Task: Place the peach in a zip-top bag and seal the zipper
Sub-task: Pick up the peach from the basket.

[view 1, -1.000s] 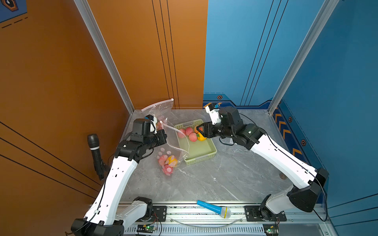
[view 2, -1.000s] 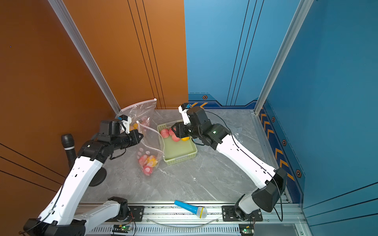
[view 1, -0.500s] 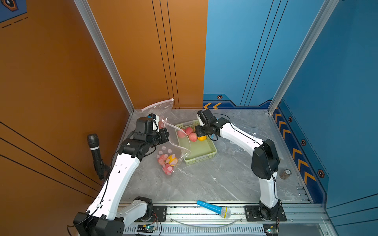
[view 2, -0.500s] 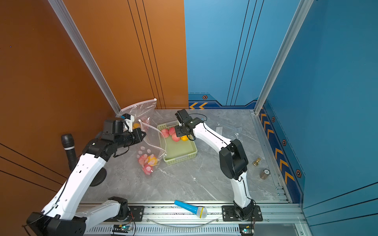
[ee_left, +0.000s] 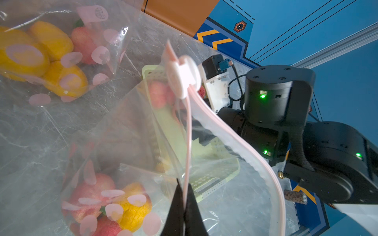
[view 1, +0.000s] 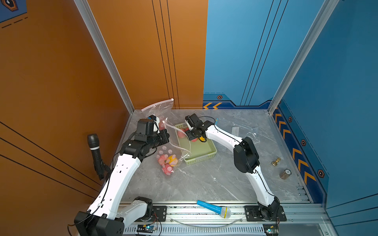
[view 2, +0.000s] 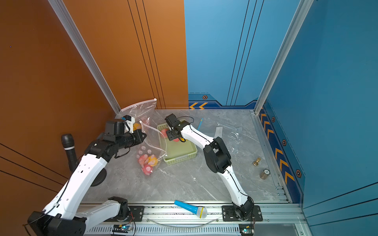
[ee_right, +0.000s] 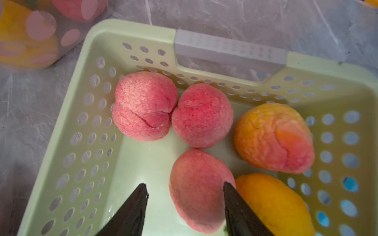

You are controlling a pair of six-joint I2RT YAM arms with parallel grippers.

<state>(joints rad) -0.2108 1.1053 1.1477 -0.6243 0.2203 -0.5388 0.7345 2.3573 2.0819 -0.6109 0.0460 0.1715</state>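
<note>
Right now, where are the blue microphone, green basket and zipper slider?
blue microphone (view 1: 208, 206): a top view, blue handle.
green basket (ee_right: 133, 27): right wrist view, bare rim.
zipper slider (ee_left: 184, 77): left wrist view, middle.

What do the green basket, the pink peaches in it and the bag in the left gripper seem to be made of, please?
Basket: moulded plastic, pale green, glossy, with punched round holes.
Peaches: probably foam or soft rubber replicas; matte, wrinkled, creased skin.
Bag: thin clear plastic film, shiny and crumpled, with a pink zipper track and white slider.
</note>
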